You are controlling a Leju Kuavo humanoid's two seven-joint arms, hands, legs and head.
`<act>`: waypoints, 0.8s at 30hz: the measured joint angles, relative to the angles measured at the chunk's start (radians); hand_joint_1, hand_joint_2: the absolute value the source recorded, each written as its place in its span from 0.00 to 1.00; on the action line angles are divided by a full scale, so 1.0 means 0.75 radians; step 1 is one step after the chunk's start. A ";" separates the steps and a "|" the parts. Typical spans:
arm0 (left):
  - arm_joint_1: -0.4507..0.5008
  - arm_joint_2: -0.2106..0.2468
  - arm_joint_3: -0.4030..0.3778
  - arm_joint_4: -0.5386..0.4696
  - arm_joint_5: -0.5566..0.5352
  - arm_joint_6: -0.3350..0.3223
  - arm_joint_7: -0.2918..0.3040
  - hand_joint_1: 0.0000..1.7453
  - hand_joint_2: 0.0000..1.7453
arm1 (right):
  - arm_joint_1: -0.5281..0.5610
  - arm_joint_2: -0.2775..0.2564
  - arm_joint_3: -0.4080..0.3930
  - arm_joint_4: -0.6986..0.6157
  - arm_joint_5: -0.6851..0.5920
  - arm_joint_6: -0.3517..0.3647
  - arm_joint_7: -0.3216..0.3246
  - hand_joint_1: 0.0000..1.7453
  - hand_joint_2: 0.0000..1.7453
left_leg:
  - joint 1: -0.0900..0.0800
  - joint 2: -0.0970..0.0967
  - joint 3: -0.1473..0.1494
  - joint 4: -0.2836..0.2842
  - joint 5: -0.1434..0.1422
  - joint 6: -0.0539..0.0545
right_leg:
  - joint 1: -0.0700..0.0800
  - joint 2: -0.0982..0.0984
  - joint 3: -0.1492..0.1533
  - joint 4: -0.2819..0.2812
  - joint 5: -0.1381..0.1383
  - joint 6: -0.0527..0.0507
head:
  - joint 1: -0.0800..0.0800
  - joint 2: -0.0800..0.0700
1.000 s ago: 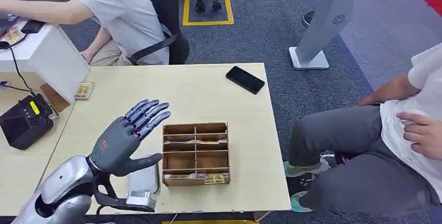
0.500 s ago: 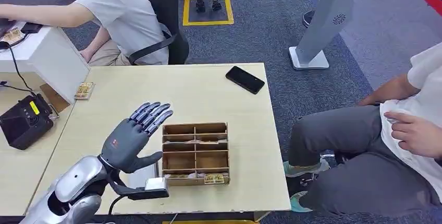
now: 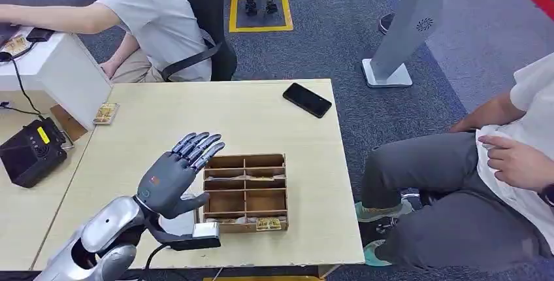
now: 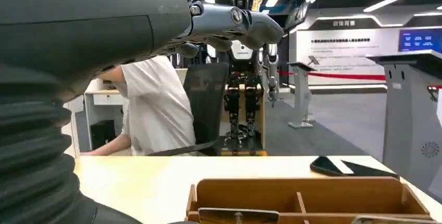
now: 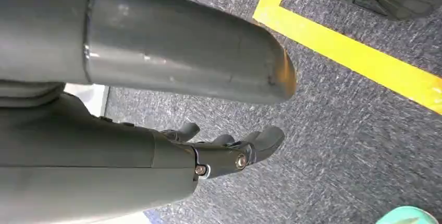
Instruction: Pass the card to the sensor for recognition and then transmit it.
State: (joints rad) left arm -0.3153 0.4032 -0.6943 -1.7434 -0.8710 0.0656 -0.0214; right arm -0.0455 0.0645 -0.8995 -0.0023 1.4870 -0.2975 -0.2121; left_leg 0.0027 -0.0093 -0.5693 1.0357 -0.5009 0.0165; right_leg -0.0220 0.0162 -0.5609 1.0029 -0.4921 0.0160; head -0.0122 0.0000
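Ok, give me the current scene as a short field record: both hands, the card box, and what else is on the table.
left hand: open, fingers spread, raised at the left edge of the box, holding nothing
right hand: hanging over grey carpet, holding nothing
wooden box: divided into compartments, on the table; cards lie in its near row
phone: dark, flat near the table's far right corner
loose card: at the table's far left edge
person: seated right of the table

Silver arm [image 3: 98,238], black cable, dark grey robot hand [image 3: 171,180] with a small orange mark.
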 joint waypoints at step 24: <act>-0.032 -0.062 -0.075 0.046 0.052 -0.046 -0.010 0.00 1.00 | -0.023 0.002 -0.003 0.001 0.021 0.018 0.014 0.00 0.00 | 0.000 0.000 0.000 0.000 0.000 0.000 | 0.000 0.000 0.000 0.000 0.000 0.000 | -0.001 0.000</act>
State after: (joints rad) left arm -0.3395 0.3567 -0.7507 -1.7086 -0.8320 0.0313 -0.0290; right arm -0.0631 0.0660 -0.9018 -0.0015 1.5026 -0.2842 -0.2018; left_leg 0.0027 -0.0093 -0.5693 1.0357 -0.5009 0.0166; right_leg -0.0219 0.0161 -0.5610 1.0029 -0.4922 0.0159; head -0.0126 0.0000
